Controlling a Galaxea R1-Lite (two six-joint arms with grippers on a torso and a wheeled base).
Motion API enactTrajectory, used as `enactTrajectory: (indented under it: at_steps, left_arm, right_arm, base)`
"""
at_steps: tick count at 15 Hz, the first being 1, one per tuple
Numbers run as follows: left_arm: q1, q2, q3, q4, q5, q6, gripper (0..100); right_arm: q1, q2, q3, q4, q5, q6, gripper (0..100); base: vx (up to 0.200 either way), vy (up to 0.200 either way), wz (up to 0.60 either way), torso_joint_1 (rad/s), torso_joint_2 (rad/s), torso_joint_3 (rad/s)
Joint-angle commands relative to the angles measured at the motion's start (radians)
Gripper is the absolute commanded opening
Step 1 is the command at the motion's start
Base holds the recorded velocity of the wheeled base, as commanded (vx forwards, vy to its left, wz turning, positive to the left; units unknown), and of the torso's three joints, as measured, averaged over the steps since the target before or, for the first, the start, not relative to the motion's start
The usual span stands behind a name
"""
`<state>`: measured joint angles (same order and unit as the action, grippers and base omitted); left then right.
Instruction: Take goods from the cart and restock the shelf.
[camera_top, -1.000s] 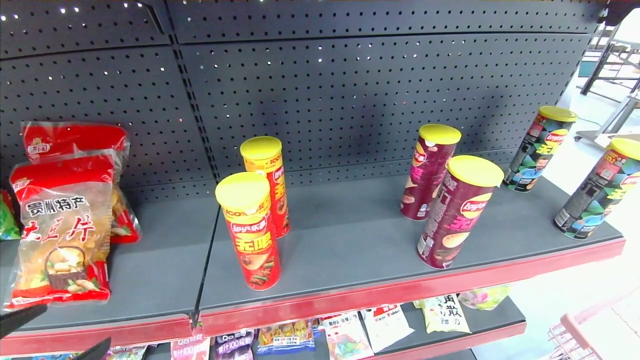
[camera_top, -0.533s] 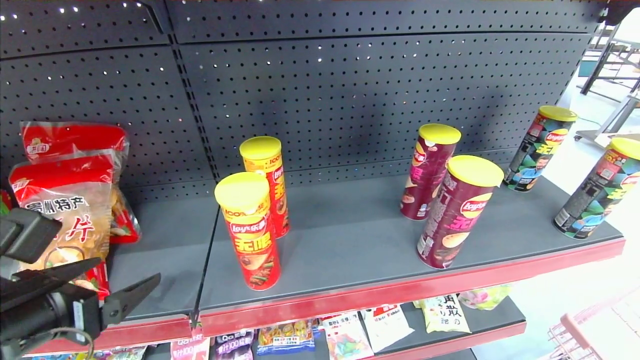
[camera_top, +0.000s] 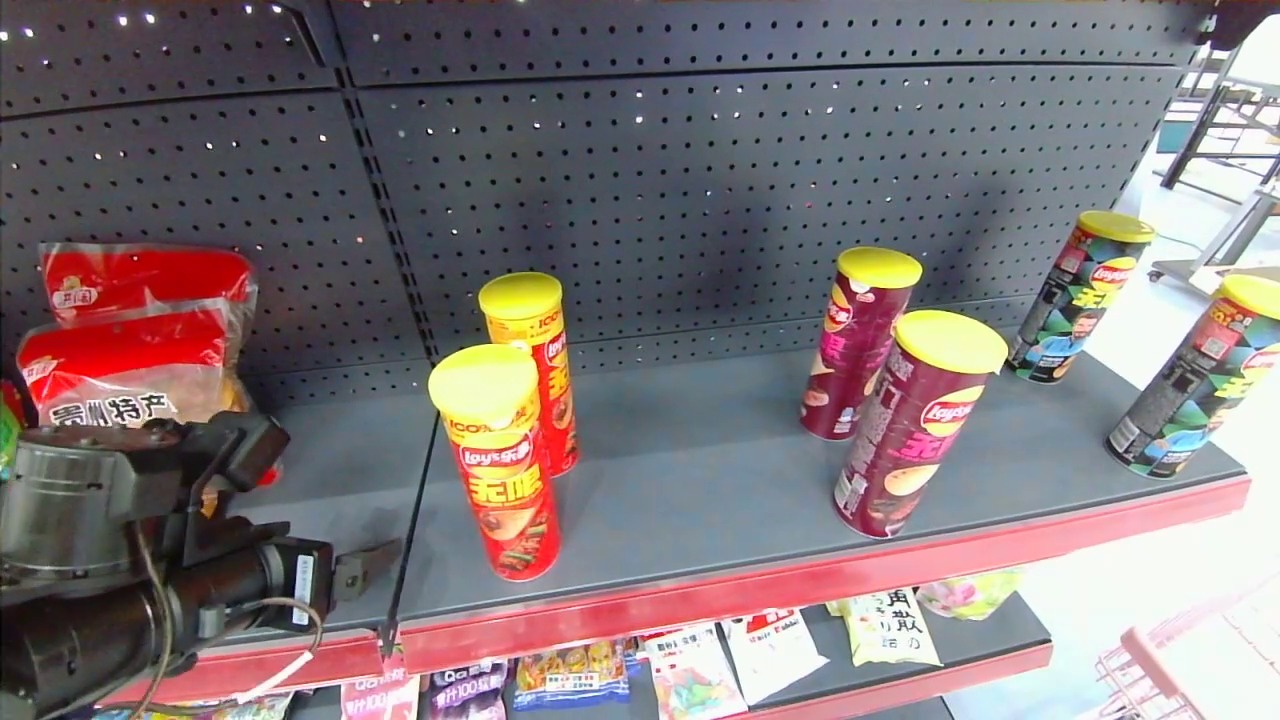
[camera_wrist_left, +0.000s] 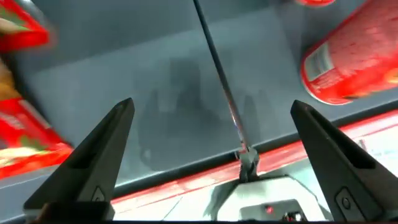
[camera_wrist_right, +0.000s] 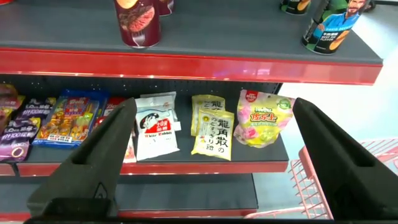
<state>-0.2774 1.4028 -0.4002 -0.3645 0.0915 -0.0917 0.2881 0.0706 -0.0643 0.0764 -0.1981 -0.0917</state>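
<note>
The left arm is lowering and pushing forward, bringing the left pincer (camera_wrist_left: 211, 109) up to the front edge of the shelf (camera_top: 700, 470). Its fingers are gaping wide and gripping nothing, with the seam between two shelf boards lying between them. Just to its right a red chip can (camera_top: 497, 462) is standing upright; on its other side red snack bags (camera_top: 125, 360) are standing. The right pincer (camera_wrist_right: 214, 109) is also gaping wide and empty, facing packets (camera_wrist_right: 214, 134) on the lower shelf (camera_wrist_right: 249, 163), with the pink cart (camera_wrist_right: 323, 186) standing nearby.
</note>
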Motion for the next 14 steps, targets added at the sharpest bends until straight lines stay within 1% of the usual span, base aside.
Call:
enactTrajectory:
  at_steps: [1, 2, 5, 12, 14]
  left_arm:
    - [-0.037, 0.082, -0.04, -0.004, 0.002, -0.028, 100]
    - [-0.058, 0.104, -0.066, -0.008, 0.007, -0.054, 100]
    - [-0.085, 0.162, -0.103, -0.01, 0.01, -0.057, 100]
    - [-0.086, 0.217, -0.134, -0.01, 0.01, -0.054, 100]
    - [-0.086, 0.234, -0.158, -0.01, 0.01, -0.052, 100]
  right_arm:
    - [0.0, 0.006, 0.0, 0.0, 0.0, -0.002, 100]
    - [0.0, 0.006, 0.0, 0.0, 0.0, -0.003, 100]
    - [0.002, 0.008, 0.0, 0.0, 0.0, -0.003, 100]
    - [0.002, 0.011, 0.0, 0.0, 0.002, -0.002, 100]
    - [0.002, 0.012, 0.0, 0.0, 0.002, -0.003, 100]
  base:
    - [0.0, 0.0, 0.0, 0.0, 0.0, 0.0]
    - [0.0, 0.0, 0.0, 0.0, 0.0, 0.0]
    - [0.0, 0.0, 0.0, 0.0, 0.0, 0.0]
    - [0.0, 0.0, 0.0, 0.0, 0.0, 0.0]
    - [0.0, 0.0, 0.0, 0.0, 0.0, 0.0]
